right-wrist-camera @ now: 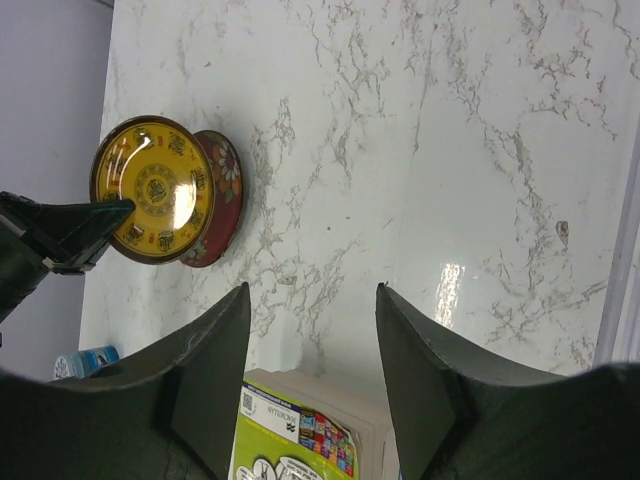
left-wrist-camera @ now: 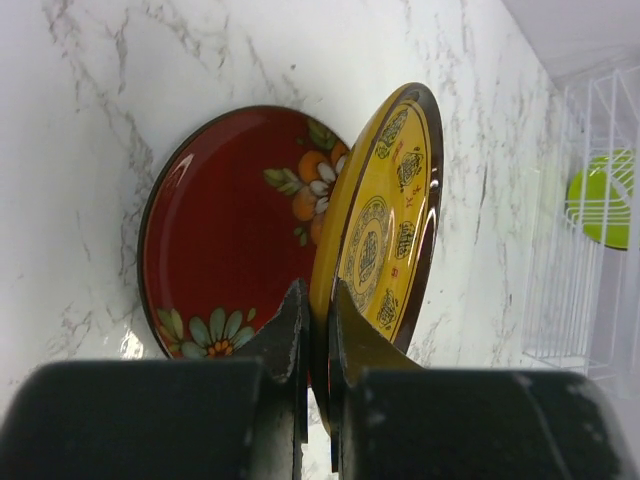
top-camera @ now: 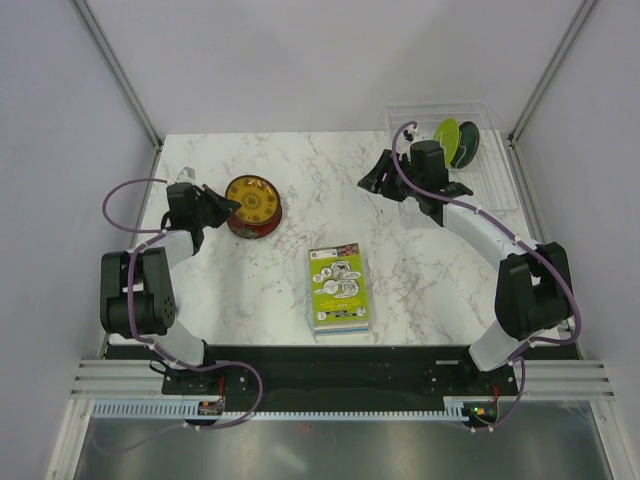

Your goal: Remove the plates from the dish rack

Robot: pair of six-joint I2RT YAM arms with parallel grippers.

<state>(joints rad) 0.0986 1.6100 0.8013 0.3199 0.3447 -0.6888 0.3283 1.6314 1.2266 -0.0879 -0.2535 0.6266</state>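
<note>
From above, two plates are out of the dish rack. The dark red plate lies on the bench, and my left jaws hold the yellow plate over it. The lime green plate stands in the rack beside a dark green one, so I judge two are left. A book lies mid-bench, well apart from both.

At my left wrist, my jaws are narrow, pinching the yellow plate by its rim. It is tilted above the red plate and not yet set down.

At my right wrist, my jaws are wide and hold nothing, facing the bench and not the rack.
</note>
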